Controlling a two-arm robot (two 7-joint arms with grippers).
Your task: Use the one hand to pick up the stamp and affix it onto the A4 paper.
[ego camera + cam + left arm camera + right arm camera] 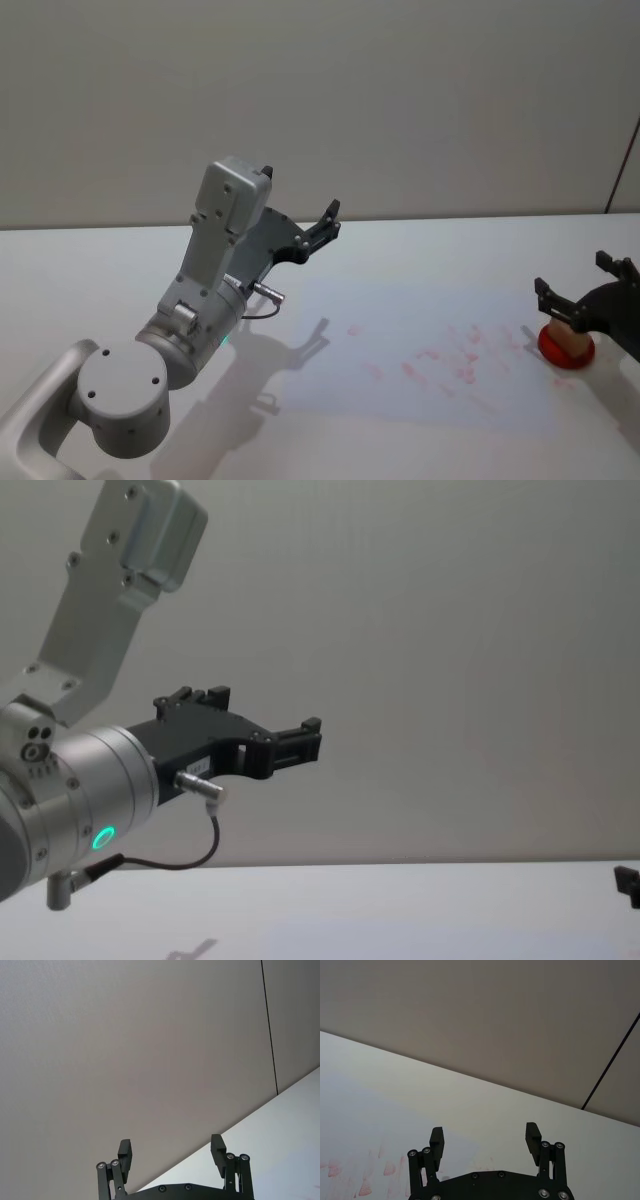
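**Red-based stamp waiting, right claw closing in**

Tan wooden stamp [565, 343] upright on red base, near right edge of table [420, 250], just off right side of A4 paper [400, 340]. Faint red imprints [440, 360] scattered across sheet. Right claw [575, 290] low beside and partly over stamp, jaws spread wide, nothing held; black fingers [437, 1141] well apart in right wrist view, bare table beyond. Contact with stamp: cannot tell.

Left claw [325, 222] raised above table just left of centre, jaws wide, empty, pointing at wall; parked, by the look.

Step in hand, as judged: approach to grasp, stamp not yet gripped. Next move calls for centring jaws round wooden block, closing on its sides, lifting straight, carrying leftward over paper, pressing down flat. Risk: off-centre closure tipping stamp.
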